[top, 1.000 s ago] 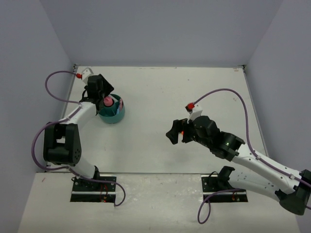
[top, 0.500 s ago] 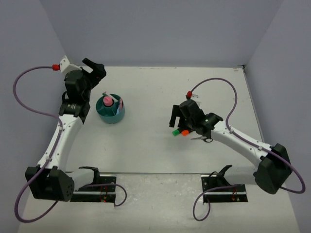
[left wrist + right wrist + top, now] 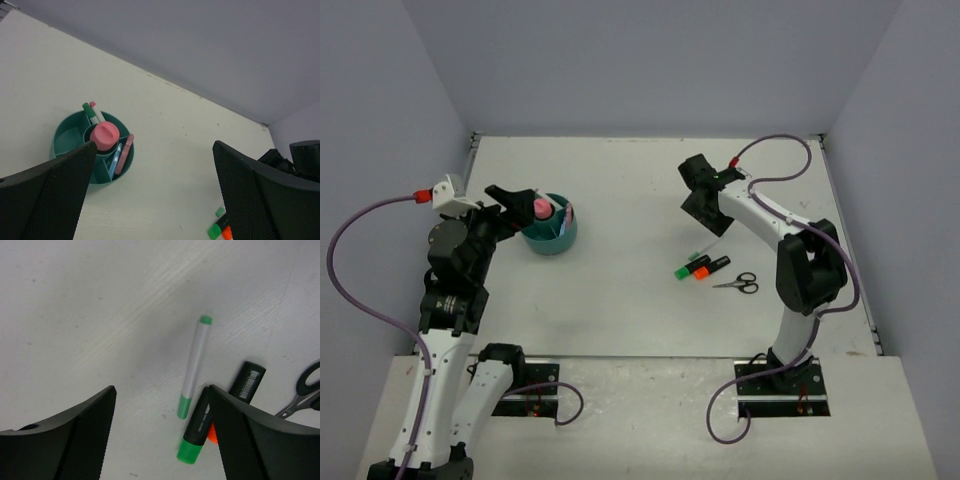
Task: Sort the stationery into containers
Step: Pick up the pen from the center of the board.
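Swinging back from the highlighters, the right tool (image 3: 160,390), spread and empty, now hangs near a white, green-tipped pen (image 3: 194,367) that lies on the table (image 3: 620,180) beside a black-bodied green highlighter (image 3: 196,432) and an orange highlighter (image 3: 712,268). The left tool (image 3: 154,145), also spread, faces the teal organiser (image 3: 62,132).

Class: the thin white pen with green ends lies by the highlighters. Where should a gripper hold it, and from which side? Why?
Grip the thin white pen with green ends at mid-barrel, coming from straight above, jaws closing across its width. It lies flat on the white table, and one tip nearly meets the black green-capped highlighter, so stay clear of that end.
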You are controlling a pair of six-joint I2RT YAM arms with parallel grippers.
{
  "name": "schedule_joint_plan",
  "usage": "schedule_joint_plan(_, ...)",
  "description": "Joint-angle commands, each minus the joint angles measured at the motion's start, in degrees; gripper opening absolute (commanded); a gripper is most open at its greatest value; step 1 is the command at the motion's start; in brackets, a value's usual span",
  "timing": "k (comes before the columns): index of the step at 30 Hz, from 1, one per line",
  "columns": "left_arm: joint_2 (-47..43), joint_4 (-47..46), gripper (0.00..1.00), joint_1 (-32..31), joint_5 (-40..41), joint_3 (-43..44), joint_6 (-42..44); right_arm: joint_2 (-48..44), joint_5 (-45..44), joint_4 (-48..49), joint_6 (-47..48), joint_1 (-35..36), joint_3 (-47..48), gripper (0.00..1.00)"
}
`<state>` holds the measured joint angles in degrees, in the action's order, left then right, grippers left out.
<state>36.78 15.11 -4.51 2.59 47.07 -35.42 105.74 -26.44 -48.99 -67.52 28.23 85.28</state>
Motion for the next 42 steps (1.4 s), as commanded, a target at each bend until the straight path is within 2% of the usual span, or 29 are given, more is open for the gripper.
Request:
schedule_joint_plan(1, -0.57, 3.96, 1.00, 0.38, -4.71, -0.58, 5.80, 3.11, -0.55, -2.26, -0.96, -2.39, 1.67, 0.70)
schedule_joint_plan(6, 1.83, 3.32, 1.00, 0.38, -9.85, -2.21, 6.56, 4.86, 2.44, 1.70, 2.44, -3.47, 0.27, 0.46)
schedule_joint_plan(7, 2.10, 3.20, 1.00, 0.38, -10.46, -2.59, 6.55, 4.79, 3.51, 3.51, 2.85, -3.73, -1.10, 0.45)
schedule_joint_plan(13, 1.13, 2.32, 1.00, 0.38, -11.47, -3.50, 6.82, 6.17, 6.10, 6.63, 2.81, -4.06, -4.12, 0.49)
schedule_joint_plan(23, 1.80, 1.68, 1.00, 0.38, -12.43, -4.26, 6.50, 5.35, 5.26, 7.07, -0.68, -4.14, -8.90, 0.48)
schedule_joint_plan(27, 1.27, 1.69, 1.00, 0.38, -12.34, -4.17, 6.68, 5.79, 6.06, 7.24, -1.03, -4.15, -9.44, 0.44)
schedule_joint_plan(33, 0.65, 3.49, 1.00, 0.38, -11.06, -1.78, 7.52, 6.01, 7.76, 7.42, 0.24, -4.94, -9.30, 0.26)
schedule_joint_plan(38, 0.22, 4.65, 1.00, 0.38, -10.32, -0.51, 7.82, 5.55, 8.07, 7.99, 0.78, -5.11, -10.09, 0.16)
schedule_joint_plan(42, 0.40, 4.40, 1.00, 0.33, -10.71, -0.34, 7.64, 4.97, 8.04, 9.03, 1.33, -5.11, -10.83, 0.03)
